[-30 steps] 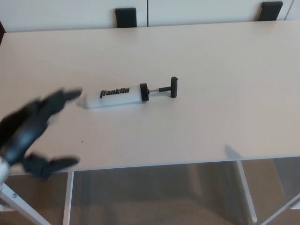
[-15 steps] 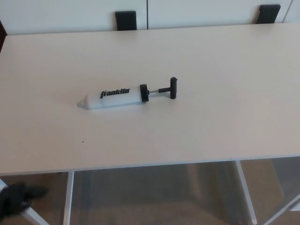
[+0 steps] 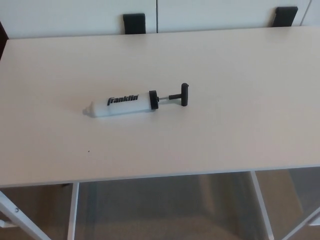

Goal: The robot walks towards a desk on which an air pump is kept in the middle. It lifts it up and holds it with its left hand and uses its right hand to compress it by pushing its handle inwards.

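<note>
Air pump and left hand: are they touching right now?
Apart. The head view shows the air pump lying alone on the desk, with no hand anywhere in the picture, so nothing is on it.

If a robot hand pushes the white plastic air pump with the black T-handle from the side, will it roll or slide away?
The white plastic air pump lies on its side on the pale desk, and its barrel is round, so it would probably roll. The black T-handle sticks out crosswise and may stop that roll early. The barrel looks smooth, so a loose grip might slip.
</note>
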